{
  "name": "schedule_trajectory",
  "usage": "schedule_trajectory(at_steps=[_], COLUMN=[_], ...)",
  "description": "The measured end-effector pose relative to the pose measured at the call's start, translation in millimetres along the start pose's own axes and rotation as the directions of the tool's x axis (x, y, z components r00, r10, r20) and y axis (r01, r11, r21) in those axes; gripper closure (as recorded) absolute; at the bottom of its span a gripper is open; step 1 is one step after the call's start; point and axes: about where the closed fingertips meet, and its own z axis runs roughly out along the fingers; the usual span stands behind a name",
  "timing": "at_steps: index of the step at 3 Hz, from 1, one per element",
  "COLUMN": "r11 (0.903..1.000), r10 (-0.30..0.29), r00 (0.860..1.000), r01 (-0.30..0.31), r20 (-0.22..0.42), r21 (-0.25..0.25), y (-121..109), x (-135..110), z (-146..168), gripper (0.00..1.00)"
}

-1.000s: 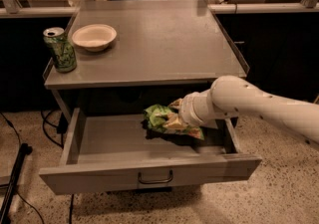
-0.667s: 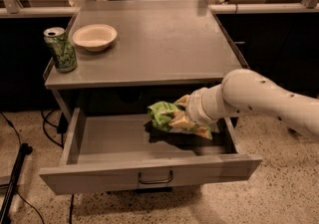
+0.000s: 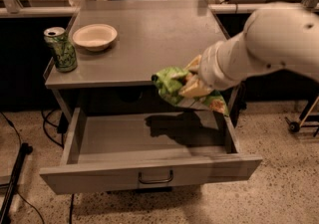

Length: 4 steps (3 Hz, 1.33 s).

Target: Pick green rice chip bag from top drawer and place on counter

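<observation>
The green rice chip bag (image 3: pixel 171 84) hangs crumpled in my gripper (image 3: pixel 194 87), which is shut on it. The bag is in the air above the right half of the open top drawer (image 3: pixel 149 174), level with the front edge of the counter (image 3: pixel 149 39). The white arm reaches in from the right. The drawer is pulled fully out, its dark handle (image 3: pixel 155 178) faces the front, and the bag's shadow lies on the drawer floor. The visible part of the drawer holds nothing else.
A green-patterned drink can (image 3: pixel 60 49) stands at the counter's left front corner. A pale bowl (image 3: pixel 94 36) sits just behind it. Cables (image 3: pixel 50 126) and a dark pole (image 3: pixel 15 180) lie on the floor at left. A wheeled frame (image 3: pixel 301 118) stands at right.
My gripper has lifted the bag out of the drawer, up and slightly right, from the drawer floor to counter-edge height. The arm has come closer to the camera.
</observation>
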Motion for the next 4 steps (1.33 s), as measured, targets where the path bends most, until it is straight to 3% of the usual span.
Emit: schedule_trajectory(at_steps=[1,2,4], r11=[0.9938,0.9938,0.9889], r10=[-0.067,-0.067,-0.093], r00=[0.997,0.997,0.996], r01=[0.069,0.07,0.092], r20=[-0.033,-0.032,-0.001], r21=[0.087,0.087,0.117], y=[-61,-61,-88], x=[-40,-40,-41], z=[-48,-48,-18], gripper=[1.0,1.0,1.0])
